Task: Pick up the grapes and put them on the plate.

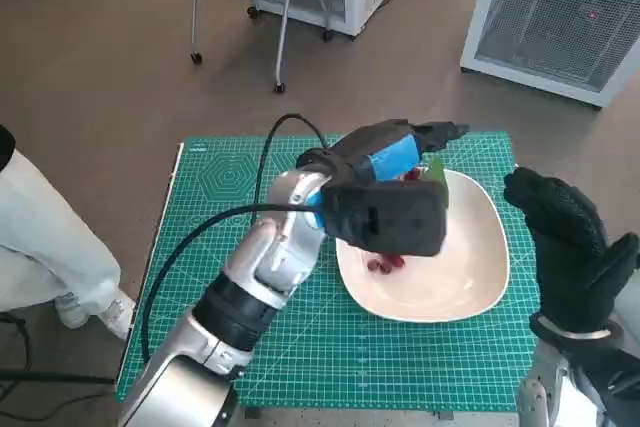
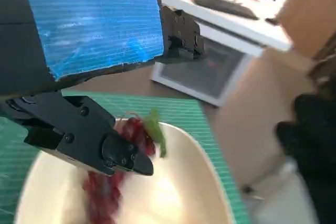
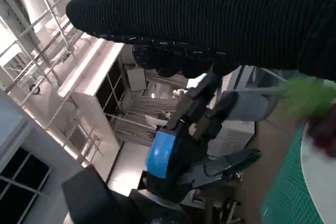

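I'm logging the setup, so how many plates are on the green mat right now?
1. The white plate sits on the mat's right half, beneath the left hand, with red grapes in the air above it. That hand and forearm cover part of the mat, so something small could be hidden.

The left hand (image 1: 395, 162) is covering most of the grapes (image 1: 385, 264); beneath its fingers (image 2: 118, 156) they are blurring, leaving its grip unclear.
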Robot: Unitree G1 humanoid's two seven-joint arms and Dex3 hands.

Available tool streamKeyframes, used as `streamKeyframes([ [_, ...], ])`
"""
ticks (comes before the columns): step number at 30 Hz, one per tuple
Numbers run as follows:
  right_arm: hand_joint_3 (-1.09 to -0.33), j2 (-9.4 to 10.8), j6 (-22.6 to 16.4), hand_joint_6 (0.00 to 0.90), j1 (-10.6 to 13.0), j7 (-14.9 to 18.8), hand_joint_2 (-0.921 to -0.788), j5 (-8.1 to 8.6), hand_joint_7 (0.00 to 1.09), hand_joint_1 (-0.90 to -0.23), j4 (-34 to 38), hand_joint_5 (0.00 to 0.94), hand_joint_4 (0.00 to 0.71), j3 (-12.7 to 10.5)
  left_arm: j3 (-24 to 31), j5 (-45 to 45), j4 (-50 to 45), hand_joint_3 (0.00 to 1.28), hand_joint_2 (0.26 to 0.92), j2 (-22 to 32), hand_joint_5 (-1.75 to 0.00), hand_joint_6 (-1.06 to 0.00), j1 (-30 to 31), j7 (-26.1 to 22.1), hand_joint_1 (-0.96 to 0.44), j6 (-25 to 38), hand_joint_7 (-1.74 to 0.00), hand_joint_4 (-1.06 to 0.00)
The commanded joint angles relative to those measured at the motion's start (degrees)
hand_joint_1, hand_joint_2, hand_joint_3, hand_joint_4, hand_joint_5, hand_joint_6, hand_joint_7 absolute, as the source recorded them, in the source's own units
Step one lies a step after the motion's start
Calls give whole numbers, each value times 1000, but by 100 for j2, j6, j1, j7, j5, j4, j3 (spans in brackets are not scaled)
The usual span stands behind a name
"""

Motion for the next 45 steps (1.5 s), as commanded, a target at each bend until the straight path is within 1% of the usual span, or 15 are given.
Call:
streamKeyframes([
  [1,-576,9,104,225,44,48,-921,91,773,-412,47,5,648,32,260,-435,130,22,832,76,-1,-198,132,-128,-362,-286,-1,-76],
  [9,-575,-13,162,224,25,65,-921,112,776,-415,54,5,648,53,495,-752,142,26,878,146,-1,-208,314,20,-376,-603,-5,-76],
  [17,-576,-15,206,224,22,36,-921,87,776,-410,17,6,648,94,733,-870,217,32,914,240,-7,-228,540,504,-439,-1077,-12,-95],
  [21,-576,-17,240,225,36,8,-921,68,778,-412,-42,6,649,108,1096,-1248,170,57,919,297,-17,-249,772,609,-486,-1347,-20,-123],
  [26,-575,-19,334,226,46,-19,-921,83,780,-412,-122,6,649,114,1614,-1997,-86,87,921,246,-22,-276,1217,492,-497,-1582,-30,-152],
  [29,-574,-12,390,227,42,-20,-921,96,780,-410,-155,6,650,118,1888,-2526,-188,104,921,199,-24,-286,1491,257,-482,-1773,-31,-169],
  [36,-571,31,484,229,33,-20,-921,107,778,-409,-226,7,650,147,2390,-3722,-197,151,921,105,-19,-286,2091,-595,-480,-2161,-24,-193],
  [42,-569,74,524,231,-5,-32,-921,90,777,-409,-251,8,654,180,2817,-4719,-108,170,921,52,-7,-269,2506,-1561,-466,-2204,-12,-181],
  [45,-567,90,536,232,-20,-49,-921,71,776,-412,-271,9,655,203,2979,-5057,-179,184,921,15,-2,-254,2689,-1846,-474,-2163,-5,-171],
])
